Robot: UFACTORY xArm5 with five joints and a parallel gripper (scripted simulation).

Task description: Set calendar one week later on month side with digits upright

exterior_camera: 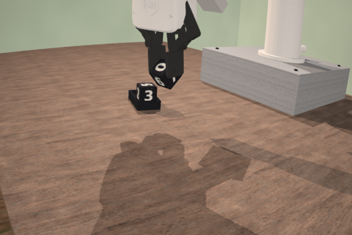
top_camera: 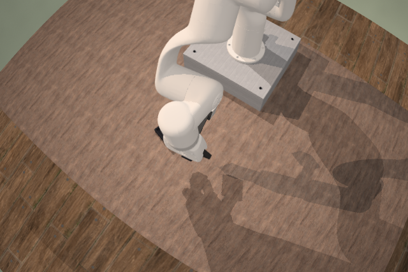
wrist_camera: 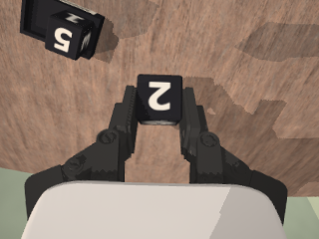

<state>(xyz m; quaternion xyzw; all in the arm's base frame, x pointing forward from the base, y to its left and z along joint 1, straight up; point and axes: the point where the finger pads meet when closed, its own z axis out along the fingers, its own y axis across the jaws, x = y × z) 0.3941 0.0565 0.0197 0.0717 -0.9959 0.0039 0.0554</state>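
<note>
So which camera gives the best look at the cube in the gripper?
The exterior view: the number cube shows its 0 and 6 between the gripper's fingers, plus part of another face. The wrist view shows mainly its 2, while in the top view the arm hides it.

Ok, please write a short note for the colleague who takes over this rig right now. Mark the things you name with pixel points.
Gripper (exterior_camera: 166, 67) (wrist_camera: 159, 101): shut on one digit cube (exterior_camera: 170, 82) (wrist_camera: 159, 99), held tilted above the table.
Other cube (exterior_camera: 147, 92) (wrist_camera: 69, 36): in the black tray (exterior_camera: 148, 105) (wrist_camera: 37, 34), a 5 on top, a 3 on one side.
Done: one cube is in the tray, the other is gripped.
Left: level the held cube, set it beside the other, check the date and upright digits, let go. The target date I cannot tell.
</note>
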